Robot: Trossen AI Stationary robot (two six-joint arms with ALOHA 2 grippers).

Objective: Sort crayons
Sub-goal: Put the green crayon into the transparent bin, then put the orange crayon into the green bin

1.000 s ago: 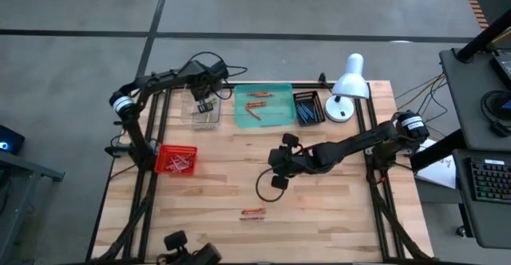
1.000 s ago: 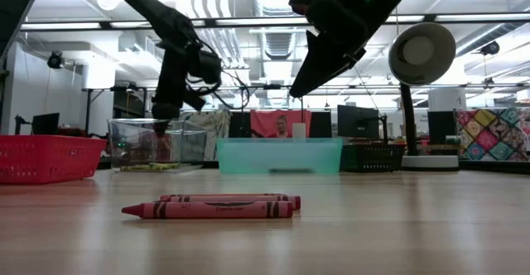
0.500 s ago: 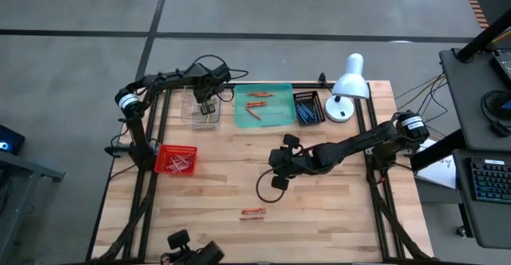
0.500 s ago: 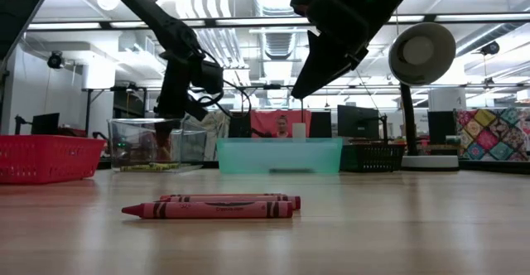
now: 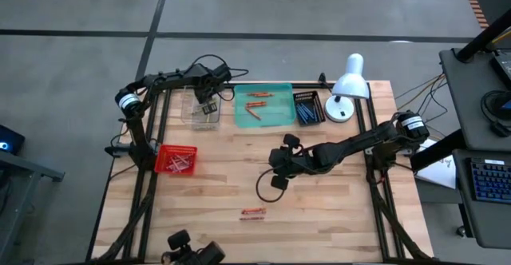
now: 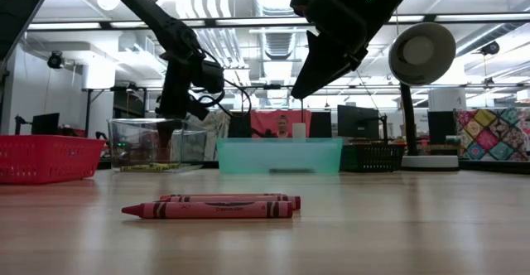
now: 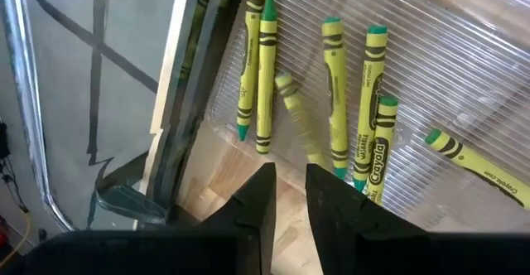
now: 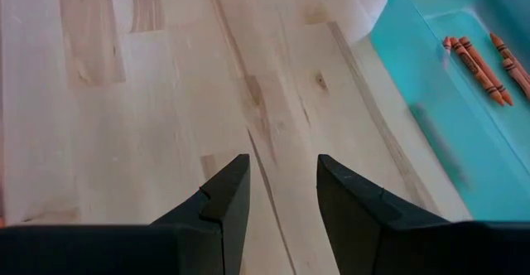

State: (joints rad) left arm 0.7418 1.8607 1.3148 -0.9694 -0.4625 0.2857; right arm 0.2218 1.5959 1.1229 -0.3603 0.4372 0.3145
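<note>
My left gripper (image 7: 290, 176) hangs over the clear tray (image 5: 192, 115) at the table's far left. Its fingers stand slightly apart with nothing between them. Several yellow-green crayons (image 7: 339, 134) lie flat on the tray's floor, and one (image 7: 291, 118) shows blurred just beyond the fingertips. My right gripper (image 8: 283, 171) stands open above bare wood near the table's middle (image 5: 281, 168). Two red crayons (image 6: 215, 206) lie side by side on the table near its front edge (image 5: 253, 212).
A teal tray (image 5: 275, 120) at the far middle holds orange crayons (image 8: 476, 60). A black basket (image 5: 308, 108) with blue crayons stands to its right, then a white lamp (image 5: 347, 85). A red mesh basket (image 5: 176, 159) sits at the left edge.
My left gripper has sunk a little toward the clear tray and then kept still. My right arm and the two red crayons have stayed where they were.
</note>
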